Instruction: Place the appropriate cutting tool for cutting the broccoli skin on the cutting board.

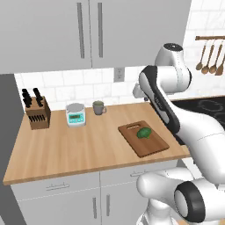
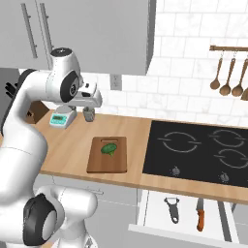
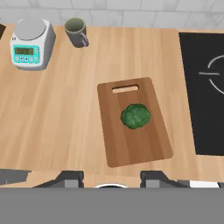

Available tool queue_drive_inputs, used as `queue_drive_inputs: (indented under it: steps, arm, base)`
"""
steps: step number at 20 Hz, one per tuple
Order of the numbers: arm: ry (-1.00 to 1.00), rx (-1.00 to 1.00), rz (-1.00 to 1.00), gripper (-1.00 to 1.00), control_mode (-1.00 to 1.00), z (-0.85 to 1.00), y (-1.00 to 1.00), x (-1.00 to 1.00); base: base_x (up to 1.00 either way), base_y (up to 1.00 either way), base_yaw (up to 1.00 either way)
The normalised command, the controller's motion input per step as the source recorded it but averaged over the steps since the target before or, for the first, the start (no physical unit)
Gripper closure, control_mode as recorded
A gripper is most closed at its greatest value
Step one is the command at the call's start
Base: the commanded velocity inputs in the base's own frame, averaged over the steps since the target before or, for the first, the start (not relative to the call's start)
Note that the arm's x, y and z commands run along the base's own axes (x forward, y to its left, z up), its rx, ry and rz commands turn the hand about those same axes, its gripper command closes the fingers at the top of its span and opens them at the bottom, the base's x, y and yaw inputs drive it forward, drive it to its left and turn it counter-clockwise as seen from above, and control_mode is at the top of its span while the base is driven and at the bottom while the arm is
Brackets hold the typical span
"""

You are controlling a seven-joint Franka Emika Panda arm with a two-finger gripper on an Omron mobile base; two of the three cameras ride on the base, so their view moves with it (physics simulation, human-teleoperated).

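The cutting board (image 3: 133, 127) lies on the pale wood counter with its slot handle towards the wall. The dark green broccoli (image 3: 135, 116) sits near the board's middle, also seen in both base views (image 1: 143, 132) (image 2: 109, 148). The cutting tool (image 2: 200, 218), orange-handled with a thin grey end, lies in an open drawer under the stove. My gripper (image 3: 112, 177) hangs high above the counter's front edge and looks down on the board, open, with nothing between its fingers. Its white hand (image 2: 90, 101) is high up, away from the wall, far left of the drawer.
A black Y-shaped peeler (image 2: 172, 209) lies beside the tool in the drawer (image 2: 160, 213). A knife block (image 1: 37, 112), a kitchen scale (image 3: 30, 43) and a grey mug (image 3: 76, 30) stand along the wall. The black stovetop (image 2: 198, 152) is to the board's right. Wooden spoons (image 2: 227, 72) hang above it.
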Motion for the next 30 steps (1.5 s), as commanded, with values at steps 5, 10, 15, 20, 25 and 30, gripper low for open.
queue_drive_inputs:
  steps: [5,10,15,20,25,30]
  arm:
    - [-0.01,0.0,0.0,-1.0,-1.0,-0.16,-0.16,-0.24]
    - [-0.01,0.07,-0.05,-1.0,-1.0,-0.51,-0.94,-0.77]
    - [0.0,0.09,-0.07,-1.0,-1.0,-0.5,-1.0,-0.72]
    - [0.0,0.09,-0.03,-1.0,-1.0,-0.47,-1.0,-0.4]
    - [0.04,0.02,-0.06,-1.0,-1.0,-0.53,-1.0,-0.17]
    - [0.24,0.0,-0.09,-1.0,-1.0,-0.29,-1.0,-0.11]
  base:
    - [0.0,0.0,0.0]
    - [0.0,0.0,0.0]
    - [0.0,0.0,0.0]
    - [0.0,0.0,0.0]
    - [0.0,0.0,0.0]
    - [0.0,0.0,0.0]
